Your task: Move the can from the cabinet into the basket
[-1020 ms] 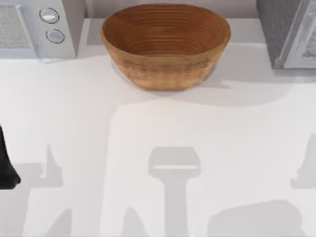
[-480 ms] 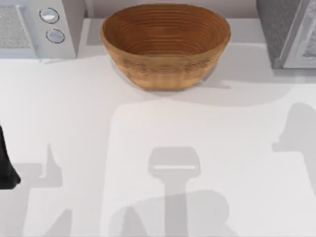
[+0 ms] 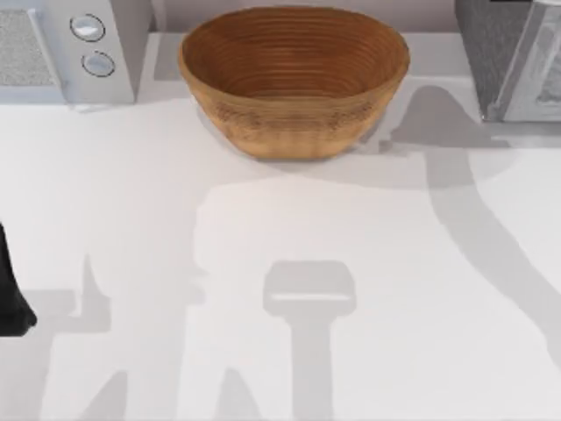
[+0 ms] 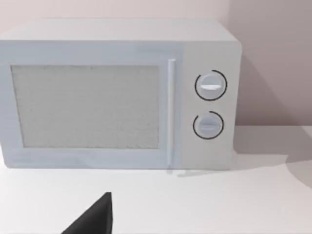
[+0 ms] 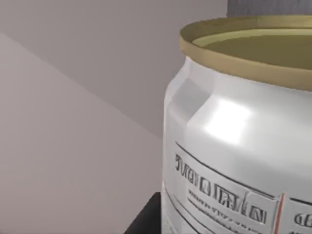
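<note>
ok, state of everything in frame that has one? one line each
basket: upright on the table, nothing inside.
can: upright, close up in the right wrist view, gold top uppermost.
cabinet: at the table's far right corner; its pale door looks swung outward, can't confirm.
microwave: door shut, both knobs facing front.
left arm: parked at the table's left edge.

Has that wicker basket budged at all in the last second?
No. In the top view the basket sits in the same spot between the white appliance and the cabinet; only shadows have shifted.
</note>
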Robot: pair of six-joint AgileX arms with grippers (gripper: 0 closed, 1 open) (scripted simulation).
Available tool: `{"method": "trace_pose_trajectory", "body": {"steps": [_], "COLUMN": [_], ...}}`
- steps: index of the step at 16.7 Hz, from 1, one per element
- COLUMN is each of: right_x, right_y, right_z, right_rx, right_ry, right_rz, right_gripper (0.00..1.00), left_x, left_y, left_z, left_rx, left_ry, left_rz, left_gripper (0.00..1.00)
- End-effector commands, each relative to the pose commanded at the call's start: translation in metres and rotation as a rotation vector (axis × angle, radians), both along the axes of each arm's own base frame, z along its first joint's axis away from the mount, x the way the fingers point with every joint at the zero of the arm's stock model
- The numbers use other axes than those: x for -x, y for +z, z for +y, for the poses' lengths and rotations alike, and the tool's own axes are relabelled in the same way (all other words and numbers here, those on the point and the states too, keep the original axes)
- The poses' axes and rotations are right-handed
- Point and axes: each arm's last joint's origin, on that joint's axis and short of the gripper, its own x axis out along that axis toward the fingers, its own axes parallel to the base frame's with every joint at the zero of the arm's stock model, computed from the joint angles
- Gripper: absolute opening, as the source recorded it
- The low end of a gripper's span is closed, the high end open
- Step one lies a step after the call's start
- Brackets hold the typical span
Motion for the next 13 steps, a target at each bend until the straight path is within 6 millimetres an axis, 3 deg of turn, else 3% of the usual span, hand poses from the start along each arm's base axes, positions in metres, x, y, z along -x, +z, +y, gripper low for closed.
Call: {"method": "trace_pose_trajectory", "body": {"steps": [4, 8, 11, 13], "right_x": [-0.066, -0.099, -0.106, -0.107], "right_y": [-0.028, -0.073, -0.095, -0.1], "right_z": [0.086, 0.158, 0.188, 0.194], "right_rx": [0.008, 0.01, 0.005, 0.003], "right_ry": [0.0, 0.003, 0.006, 0.006], "right_rz": [0.021, 0.03, 0.027, 0.025], "right_gripper": [0.0, 0.0, 0.0, 0.0], "left_x": [0.0, 0.0, 0.0, 0.0], "left_y": [0.0, 0.0, 0.0, 0.0], "left_z": [0.0, 0.0, 0.0, 0.0], "left_rx": [0.0, 0.0, 0.0, 0.0], "left_ry": [0.0, 0.0, 0.0, 0.0], "left_rz": [0.0, 0.0, 0.0, 0.0], "left_gripper": [1.0, 1.0, 1.0, 1.0]}}
